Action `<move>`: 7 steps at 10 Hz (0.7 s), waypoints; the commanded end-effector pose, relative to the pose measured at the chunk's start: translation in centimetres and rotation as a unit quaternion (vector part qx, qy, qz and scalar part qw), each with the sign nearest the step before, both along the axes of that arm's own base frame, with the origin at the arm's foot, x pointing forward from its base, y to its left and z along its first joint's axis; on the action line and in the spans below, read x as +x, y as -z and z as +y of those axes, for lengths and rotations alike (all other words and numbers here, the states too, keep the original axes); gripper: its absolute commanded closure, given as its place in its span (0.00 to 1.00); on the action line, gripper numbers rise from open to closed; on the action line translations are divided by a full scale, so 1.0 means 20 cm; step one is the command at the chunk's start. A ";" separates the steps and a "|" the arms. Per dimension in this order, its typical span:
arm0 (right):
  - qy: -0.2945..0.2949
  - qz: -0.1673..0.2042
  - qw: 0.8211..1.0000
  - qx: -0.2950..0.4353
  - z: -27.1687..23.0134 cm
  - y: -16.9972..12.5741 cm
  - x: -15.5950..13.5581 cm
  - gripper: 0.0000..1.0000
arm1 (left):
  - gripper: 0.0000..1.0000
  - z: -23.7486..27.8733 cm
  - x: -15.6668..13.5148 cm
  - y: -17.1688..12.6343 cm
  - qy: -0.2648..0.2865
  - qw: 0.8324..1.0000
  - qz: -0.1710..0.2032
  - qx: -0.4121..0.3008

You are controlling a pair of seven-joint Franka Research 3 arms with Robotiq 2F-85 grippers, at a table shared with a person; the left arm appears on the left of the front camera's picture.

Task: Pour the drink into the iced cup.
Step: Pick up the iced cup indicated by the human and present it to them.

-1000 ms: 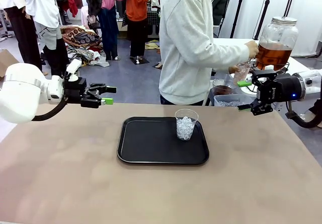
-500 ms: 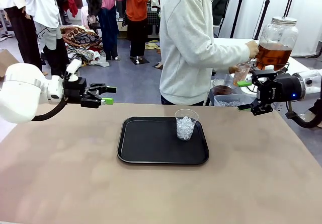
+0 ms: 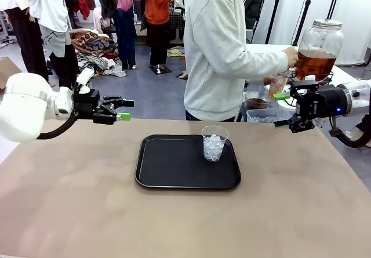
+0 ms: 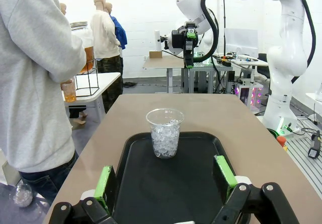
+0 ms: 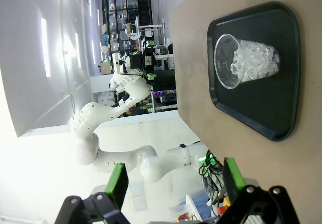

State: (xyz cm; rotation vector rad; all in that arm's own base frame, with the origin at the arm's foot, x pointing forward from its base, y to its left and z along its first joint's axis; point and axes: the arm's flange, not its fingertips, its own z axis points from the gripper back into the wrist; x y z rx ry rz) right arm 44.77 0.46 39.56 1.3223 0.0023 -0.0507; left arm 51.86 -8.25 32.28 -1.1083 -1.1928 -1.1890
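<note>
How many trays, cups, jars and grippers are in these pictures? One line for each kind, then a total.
Trays: 1, black tray.
Cups: 2, the iced cup on the tray and a cup in the person's hand.
Jars: 1, glass jar with the drink.
Grippers: 2, left gripper and right gripper, both open.
Total: 6.

Shows smooth white shells with rounded joints on the left arm (image 3: pixel 23 110) and the right arm (image 3: pixel 358 88). Ends each in black: the left tool (image 3: pixel 123 109) and the right tool (image 3: pixel 280 109), with bright green pads (image 4: pixel 104 183) on the fingers. Trails a black cable (image 3: pixel 57 132) under the left wrist; glows with a small blue light (image 3: pixel 338 109) near the right one. Across the tabletop, wears a pale grey sweatshirt (image 3: pixel 217 43) and dark blue trousers (image 4: pixel 50 181).
</note>
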 end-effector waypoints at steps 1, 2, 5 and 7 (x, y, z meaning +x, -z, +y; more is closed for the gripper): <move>0.003 -0.001 1.000 0.000 0.00 -0.01 0.00 0.00 | 0.00 0.00 -0.01 0.00 -0.005 1.000 0.000 -0.004; 0.003 -0.001 1.000 0.000 0.00 -0.01 0.00 0.00 | 0.00 0.00 -0.01 0.00 -0.005 1.000 0.000 -0.004; 0.003 -0.001 1.000 0.000 0.00 -0.01 0.00 0.00 | 0.00 0.00 -0.01 0.00 -0.005 1.000 0.000 -0.004; 0.003 -0.001 1.000 0.000 0.00 -0.01 0.00 0.00 | 0.00 0.00 -0.01 0.00 -0.005 1.000 0.000 -0.004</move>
